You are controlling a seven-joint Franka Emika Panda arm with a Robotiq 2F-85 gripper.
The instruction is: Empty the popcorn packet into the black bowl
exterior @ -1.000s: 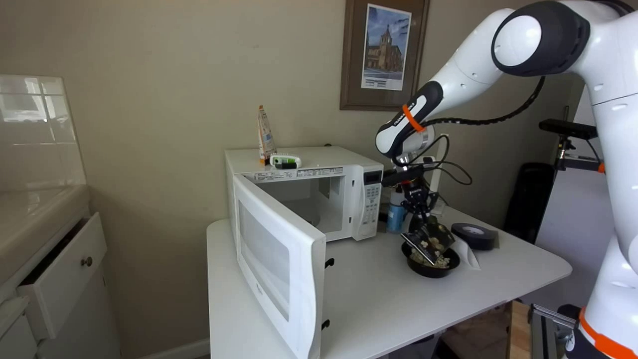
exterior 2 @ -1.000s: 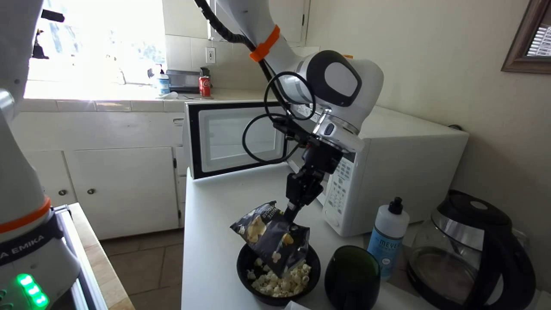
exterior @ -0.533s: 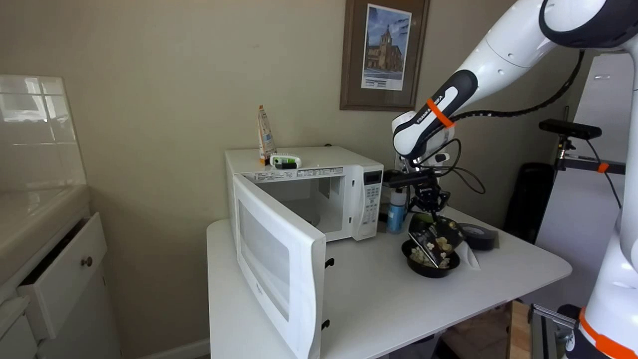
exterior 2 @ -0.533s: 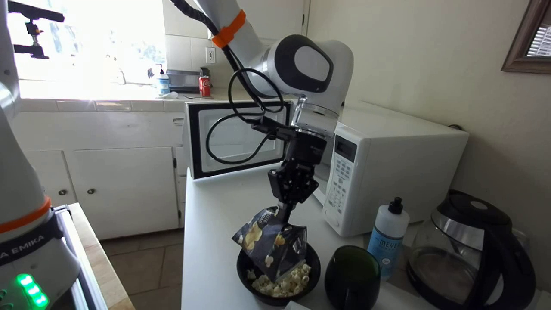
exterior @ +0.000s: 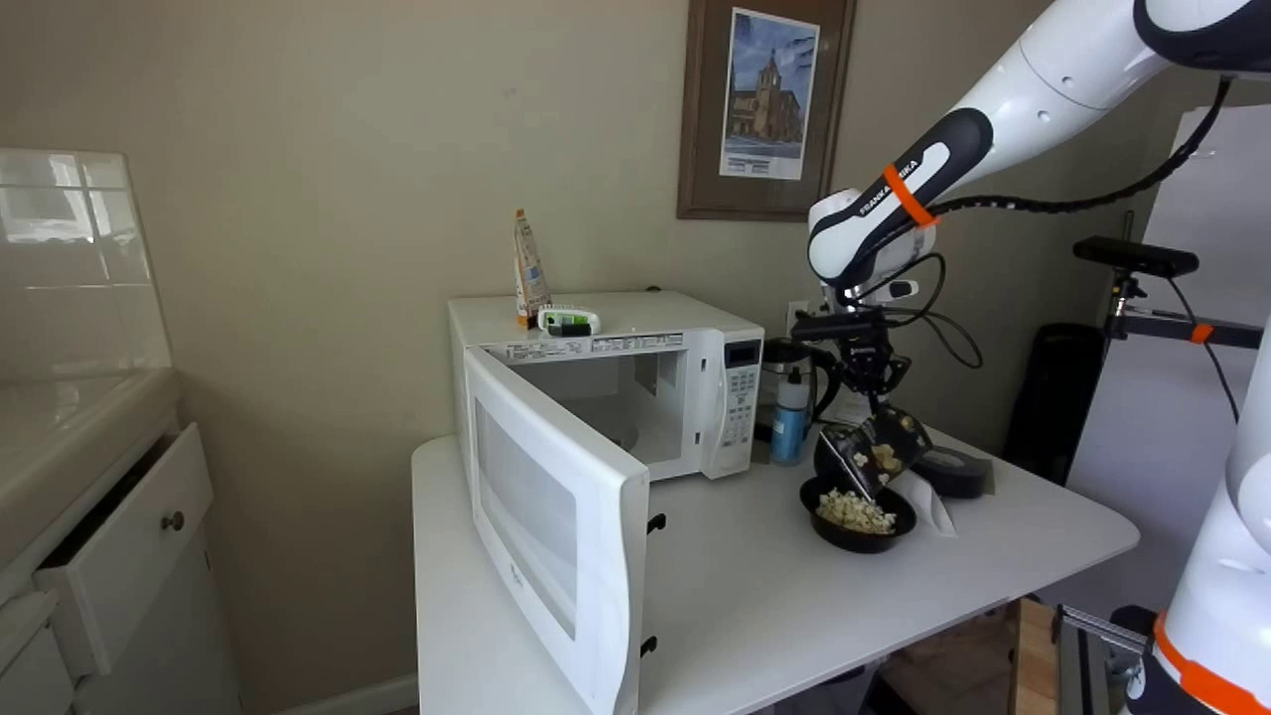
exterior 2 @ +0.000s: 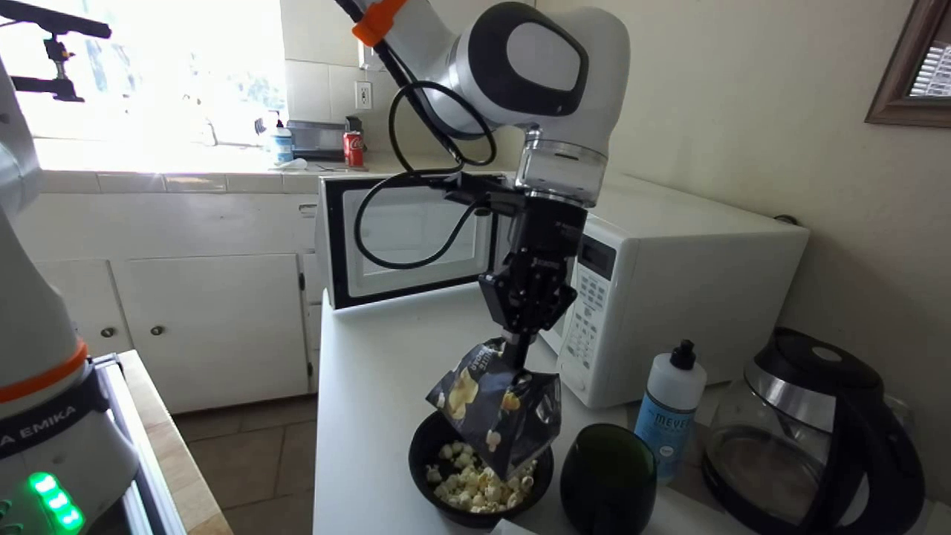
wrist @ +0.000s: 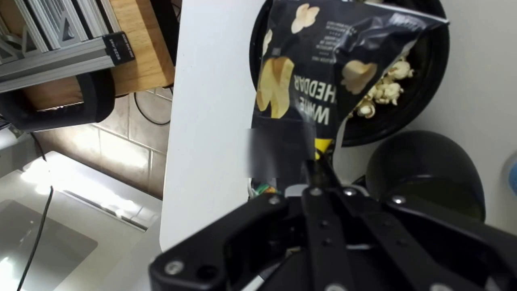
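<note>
A beige wall [exterior: 328, 248] rises behind the white table [exterior: 735, 616], which spreads below the end effector [exterior 2: 514, 360]. The microwave [exterior 2: 713, 290], door swung wide, stands on the table to one side of the end effector. The end effector points downward, its jaws drawn together, grasping the popcorn packet [exterior 2: 483, 409]. The packet hangs tilted beneath the end effector, its lower end over the black bowl [exterior 2: 422, 464]; whether the two touch is unclear. A dark mug [exterior 2: 608, 475] stands just beside the bowl, also lower than the end effector. Popcorn [exterior 2: 479, 490] lies in the bowl.
</note>
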